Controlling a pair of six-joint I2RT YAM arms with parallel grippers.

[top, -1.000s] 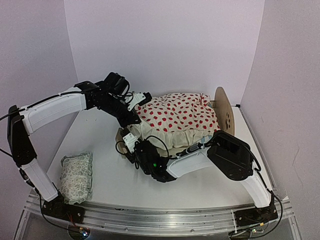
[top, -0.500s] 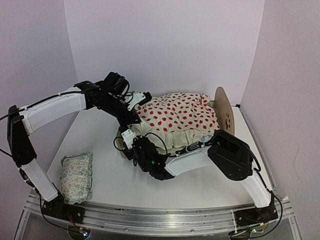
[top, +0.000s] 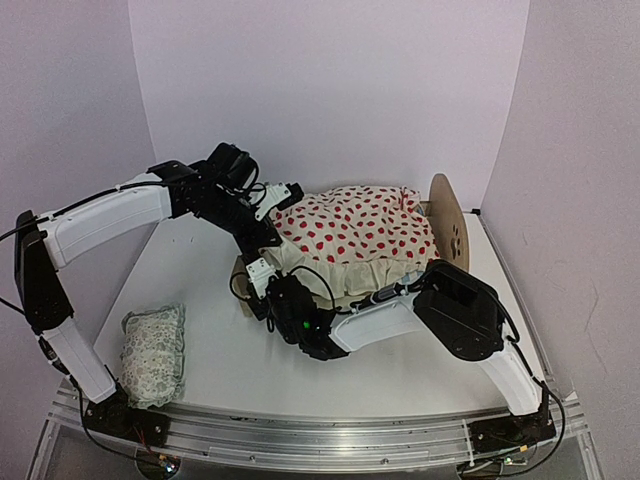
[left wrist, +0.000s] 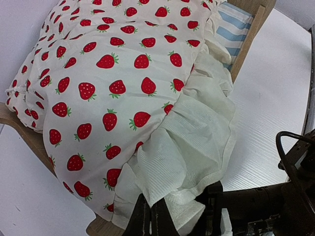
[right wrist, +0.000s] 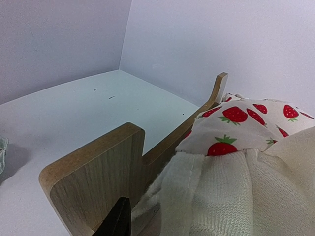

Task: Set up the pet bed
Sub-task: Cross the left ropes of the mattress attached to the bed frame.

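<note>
Plywood frames the pet bed [top: 452, 222], which stands on the desk [top: 400, 375] straight ahead of both pairs of jaws. Its low foot end is the end next to them, and its rounded headboard, pierced by a paw-print cutout, is the end farthest from them. A cream blanket [top: 355, 235] printed with red strawberries is heaped over almost the whole bed. A strip of the blue-and-white striped mattress [left wrist: 235, 27] shows only at a far corner, ahead and to the right of the left jaws.

The left gripper [left wrist: 150, 219] sits at the blanket's foot-end corner with its jaws pressed together. The ruffled hem [left wrist: 197, 142] hangs down around them and lies against them, and I cannot tell whether any cloth is pinched between them.

The right gripper [top: 252, 283] is low at the footboard [right wrist: 93, 182]. In its wrist view a single dark fingertip [right wrist: 118, 219] shows, with the wooden board just to its left and the ruffle just to its right. The other finger is hidden by cloth, and these jaws stand partly open, but I cannot tell whether they hold anything.

A small pale patterned pillow [top: 155, 355] lies well apart from both pairs of jaws, back near the left arm's base.
</note>
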